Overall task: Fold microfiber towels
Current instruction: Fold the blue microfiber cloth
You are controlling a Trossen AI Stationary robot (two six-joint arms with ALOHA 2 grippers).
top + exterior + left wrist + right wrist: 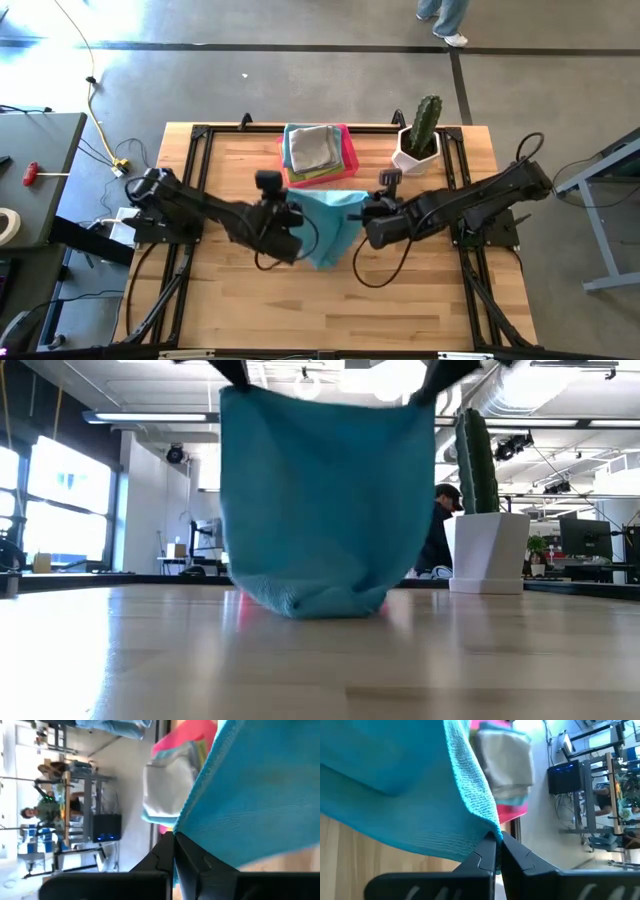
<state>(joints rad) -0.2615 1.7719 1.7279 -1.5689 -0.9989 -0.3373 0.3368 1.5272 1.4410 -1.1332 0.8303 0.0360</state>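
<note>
Overhead, teal towel [325, 500] pinched between both arms' closed fingers [487, 851].

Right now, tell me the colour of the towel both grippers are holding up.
Teal-blue. The towel shows best in the low view, hanging with its bottom edge on the table.

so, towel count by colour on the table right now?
Teal towel, held up by both end effectors: 1
Grey towel, top of the stack in the pink tray: 1
Lime green towel, edge showing in the stack: 1
Light blue towel, edge showing under the grey one: 1
Total visible: 4
</note>
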